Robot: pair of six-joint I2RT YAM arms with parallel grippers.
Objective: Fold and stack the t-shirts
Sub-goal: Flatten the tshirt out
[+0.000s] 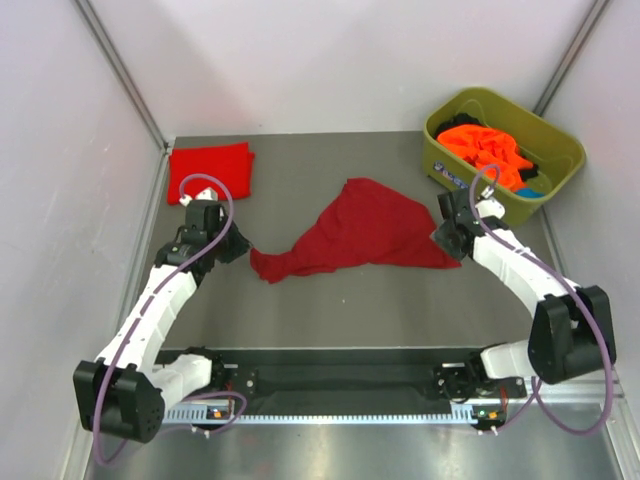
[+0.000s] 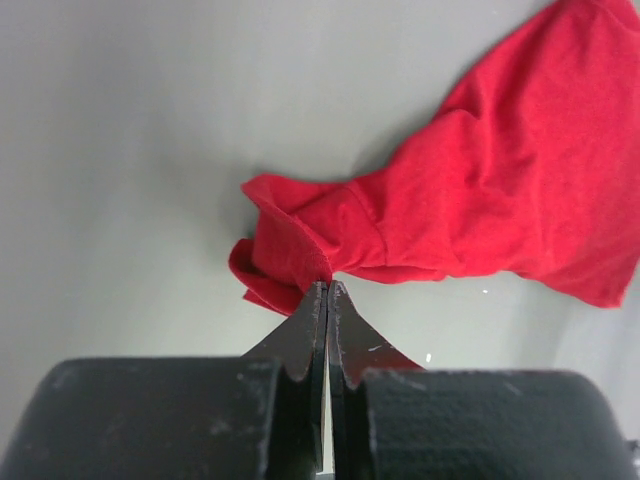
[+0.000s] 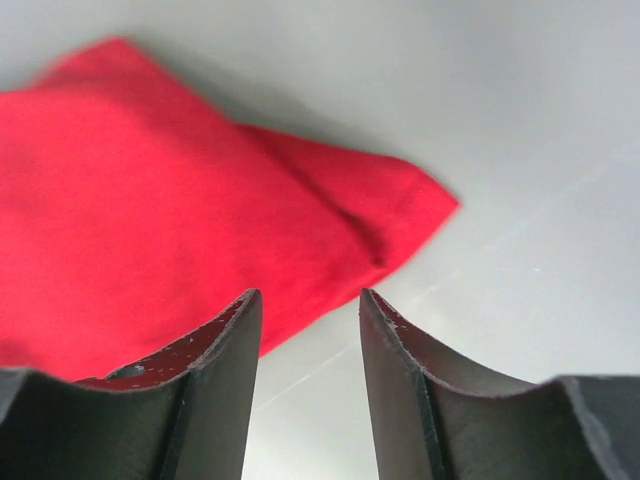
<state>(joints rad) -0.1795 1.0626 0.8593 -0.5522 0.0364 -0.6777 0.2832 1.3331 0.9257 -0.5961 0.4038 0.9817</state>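
The grey desk (image 1: 340, 310) filled the space between pale walls, with both arms bolted at its near edge. The left arm (image 1: 160, 300) reached up along the left side and the right arm (image 1: 520, 265) bent in from the right side.

Across the middle of the desk lay the dark crimson t-shirt (image 1: 365, 235), unfolded and rumpled. It was broad toward the right and narrowed to a bunched tail toward the left. The olive-green tub (image 1: 560, 150) sat in the far right corner, tilted in the top view, and held orange t-shirts (image 1: 485, 148) heaped over some darker cloth. In the far left corner a brighter red t-shirt (image 1: 210, 170) lay folded flat into a rough square, well apart from the crimson one.

The left gripper (image 2: 327, 285) was at the shirt's left tail. Its fingers were pressed together, clamped on a gathered fold of the crimson cloth. The right gripper (image 3: 310, 295) was by the shirt's right corner, just beside the tub. Its fingers stood apart with nothing between them, and the pointed corner of the shirt lay on the desk just beyond the tips.
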